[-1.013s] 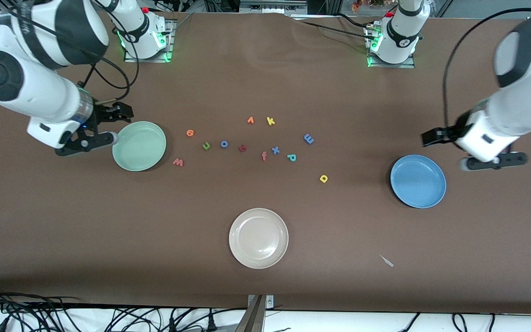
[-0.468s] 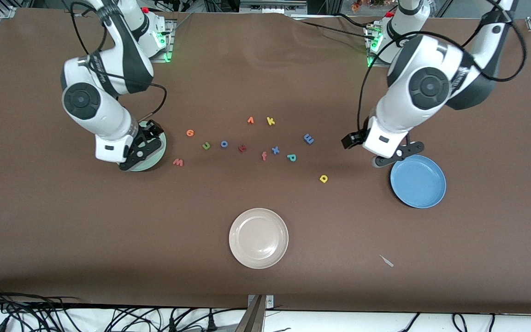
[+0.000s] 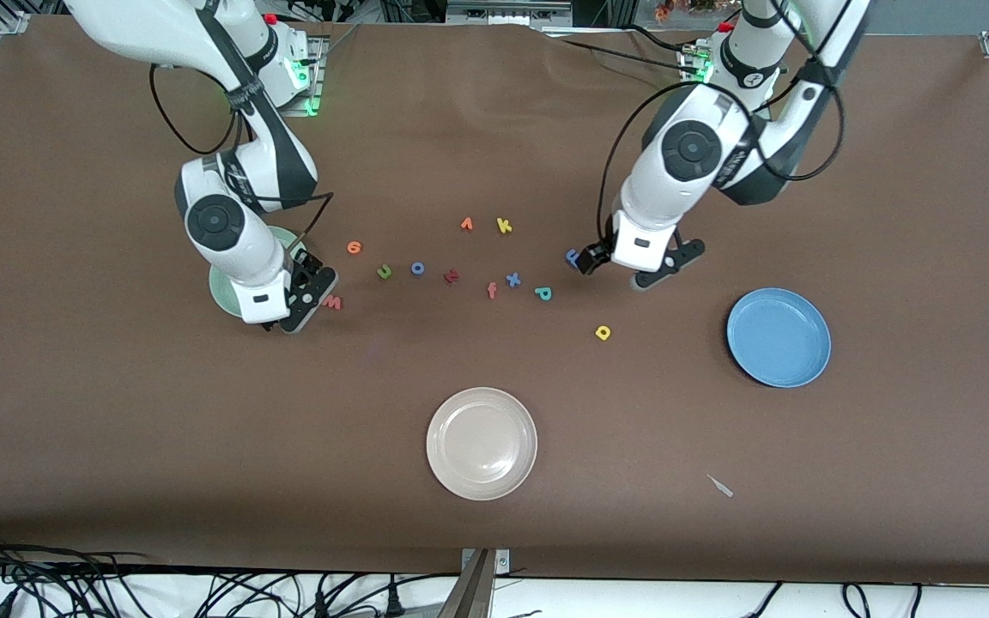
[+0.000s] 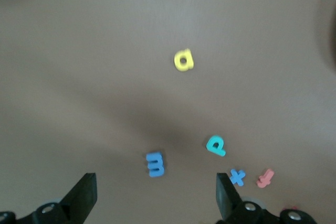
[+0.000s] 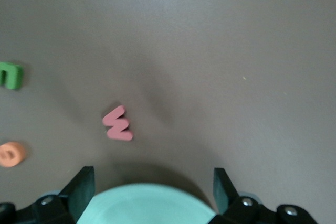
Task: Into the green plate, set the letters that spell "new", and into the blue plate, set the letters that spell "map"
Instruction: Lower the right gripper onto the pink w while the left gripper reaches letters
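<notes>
My two arms are glossy white shells with dark grey bands at the joints and round dark caps on the elbows. Black cables loop loosely off each forearm. Both bases glow green where they bolt to the table (image 3: 494, 120). The left gripper (image 3: 627, 266) and right gripper (image 3: 301, 296) carry black fingers (image 4: 84, 195) with small silver screws.

The table (image 3: 117, 412) wears a matt brown cloth, faintly creased; the letters, such as the w (image 5: 118, 123) and m (image 4: 155, 163), look like soft matt foam; the cream plate (image 3: 482, 443) shines glossy; the blue plate (image 3: 778, 336) looks smooth, duller.
</notes>
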Robot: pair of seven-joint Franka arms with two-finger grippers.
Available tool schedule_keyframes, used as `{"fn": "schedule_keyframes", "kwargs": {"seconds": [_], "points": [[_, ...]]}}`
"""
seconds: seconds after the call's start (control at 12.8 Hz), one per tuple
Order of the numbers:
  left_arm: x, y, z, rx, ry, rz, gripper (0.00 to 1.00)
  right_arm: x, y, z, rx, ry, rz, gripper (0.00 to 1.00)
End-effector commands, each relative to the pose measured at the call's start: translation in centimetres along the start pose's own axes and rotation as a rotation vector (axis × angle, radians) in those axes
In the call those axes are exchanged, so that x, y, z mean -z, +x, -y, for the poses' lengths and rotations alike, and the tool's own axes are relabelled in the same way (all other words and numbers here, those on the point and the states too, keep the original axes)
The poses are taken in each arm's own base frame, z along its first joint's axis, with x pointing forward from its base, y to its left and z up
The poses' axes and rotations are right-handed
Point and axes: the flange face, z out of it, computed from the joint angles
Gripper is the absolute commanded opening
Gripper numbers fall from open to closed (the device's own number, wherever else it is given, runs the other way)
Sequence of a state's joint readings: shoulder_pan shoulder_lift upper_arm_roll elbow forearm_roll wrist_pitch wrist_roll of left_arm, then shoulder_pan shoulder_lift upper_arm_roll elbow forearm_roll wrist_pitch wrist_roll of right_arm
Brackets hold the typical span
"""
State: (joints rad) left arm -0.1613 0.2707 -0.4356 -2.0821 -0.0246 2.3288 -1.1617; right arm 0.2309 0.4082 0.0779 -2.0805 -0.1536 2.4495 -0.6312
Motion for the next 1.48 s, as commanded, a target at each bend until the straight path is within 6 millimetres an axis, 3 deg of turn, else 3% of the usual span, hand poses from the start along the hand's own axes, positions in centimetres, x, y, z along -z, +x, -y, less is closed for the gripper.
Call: {"fn": "schedule_keyframes", "kwargs": {"seconds": [0.0, 0.16, 0.47, 0.78, 1.17, 1.32, 1.4], "points": [[-4.2, -3.2, -0.9, 0.034, -0.018, -0.021, 1.00, -1.5, 0.7, 0.0, 0.127, -0.028, -0.020, 1.00], [-7.5, -3.9, -0.8, 0.046, -0.002, -0.063, 1.00, -2.1, 0.5, 0.4, 0.240, -0.020, -0.013, 1.00], [-12.4, -4.4, -0.4, 0.064, 0.031, -0.055, 1.00, -4.3, 0.6, 2.9, 0.265, -0.035, -0.070, 0.99], [-13.8, -4.8, -0.2, 0.061, 0.052, -0.039, 0.97, -4.9, 0.9, 3.5, 0.275, -0.027, -0.066, 0.98], [-14.9, -4.6, 0.1, 0.049, 0.068, -0.039, 0.71, -5.5, 1.0, 3.8, 0.278, -0.017, -0.061, 0.46], [-14.9, -4.5, 0.1, 0.051, 0.070, -0.040, 0.52, -5.0, 1.0, 3.6, 0.284, -0.024, -0.063, 0.21], [-14.9, -4.5, 0.1, 0.051, 0.070, -0.040, 0.43, -4.8, 1.1, 3.6, 0.284, -0.025, -0.064, 0.15]]}}
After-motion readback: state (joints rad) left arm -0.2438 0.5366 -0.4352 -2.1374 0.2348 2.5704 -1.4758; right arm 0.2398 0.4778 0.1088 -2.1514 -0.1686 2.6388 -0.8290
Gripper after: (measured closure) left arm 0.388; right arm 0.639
